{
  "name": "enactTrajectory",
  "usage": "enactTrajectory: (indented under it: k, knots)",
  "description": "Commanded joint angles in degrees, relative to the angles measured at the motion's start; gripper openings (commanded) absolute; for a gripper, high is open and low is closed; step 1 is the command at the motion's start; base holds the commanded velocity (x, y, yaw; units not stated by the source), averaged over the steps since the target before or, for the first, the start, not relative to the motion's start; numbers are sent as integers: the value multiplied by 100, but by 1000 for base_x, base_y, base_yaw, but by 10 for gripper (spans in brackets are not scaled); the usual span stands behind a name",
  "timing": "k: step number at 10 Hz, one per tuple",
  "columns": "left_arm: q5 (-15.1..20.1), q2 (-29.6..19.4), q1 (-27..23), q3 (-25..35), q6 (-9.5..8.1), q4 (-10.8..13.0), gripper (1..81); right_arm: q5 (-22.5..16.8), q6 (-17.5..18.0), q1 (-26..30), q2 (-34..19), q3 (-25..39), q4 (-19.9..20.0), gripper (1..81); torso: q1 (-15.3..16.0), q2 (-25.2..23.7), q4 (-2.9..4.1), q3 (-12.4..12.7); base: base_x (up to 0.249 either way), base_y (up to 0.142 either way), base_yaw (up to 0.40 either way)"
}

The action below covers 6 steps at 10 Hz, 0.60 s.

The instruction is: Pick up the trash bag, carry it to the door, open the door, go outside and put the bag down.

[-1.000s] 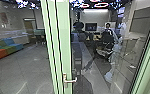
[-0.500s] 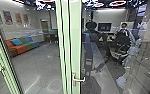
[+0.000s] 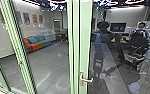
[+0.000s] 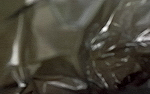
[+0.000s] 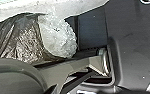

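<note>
trash bag (image 5: 28, 42): dark, shiny, crumpled; near your robot's plate (image 5: 134, 45)
left gripper, right gripper: you can't tell opening or hold
your head view: turned left since earlier; door handle (image 3: 86, 80) between 5 and 6 o'clock

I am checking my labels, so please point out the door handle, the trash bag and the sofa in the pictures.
Door handle (image 3: 87, 80): head view, on its lever.
Trash bag (image 5: 28, 41): right wrist view, on its dark crinkled side.
Sofa (image 3: 33, 47): head view, on an orange part.

An office lounge is showing through a green-framed glass door (image 3: 84, 45): rectangular wall pictures (image 3: 27, 18) are hanging above an orange-green-blue sofa (image 3: 33, 47).
</note>
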Motion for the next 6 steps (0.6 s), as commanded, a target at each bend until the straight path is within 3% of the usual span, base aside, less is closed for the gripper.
enactTrajectory:
  k: [1, 3, 6]
  knots:
    - [366, -23, -336, 29, 43, 39, 10, -367, -12, 307, -66, -8, 4, 811, 0, 0, 0, 0, 0, 0, 316]
    - [375, -23, -336, 29, 43, 39, 10, -367, -12, 307, -66, -34, 4, 811, 0, 0, 0, 0, 0, 0, 316]
    - [375, -40, -336, 29, 43, -5, 10, -367, -12, 316, -58, -34, 4, 811, 0, 0, 0, 0, 0, 237, 0]
